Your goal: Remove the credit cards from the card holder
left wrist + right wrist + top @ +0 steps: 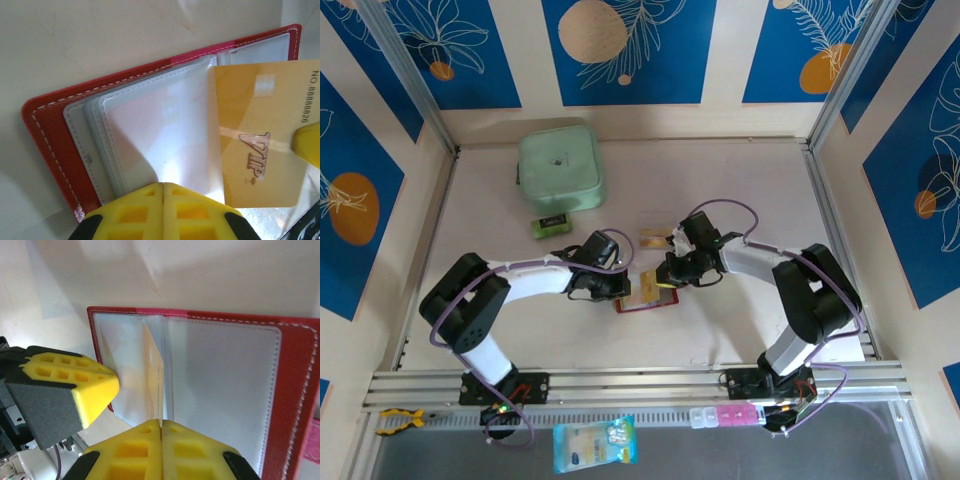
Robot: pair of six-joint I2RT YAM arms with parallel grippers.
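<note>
The dark-red card holder [660,301] lies open on the table between both arms, its clear sleeves [150,125] facing up. My left gripper [163,185] is shut, its tips resting on the sleeves near the holder's edge [47,130]. My right gripper [161,423] is shut on a tan-gold credit card [255,130] marked VIP, which sticks partway out of a sleeve. In the right wrist view that card [154,375] appears edge-on, above the holder [295,370]. Another tan card [650,240] lies flat on the table behind the holder.
A mint-green square zip case [560,168] sits at the back left, with a small green-and-black block [550,225] just in front of it. The left gripper's yellow finger [75,385] stands close beside the right gripper. A plastic packet [595,443] lies below the rail.
</note>
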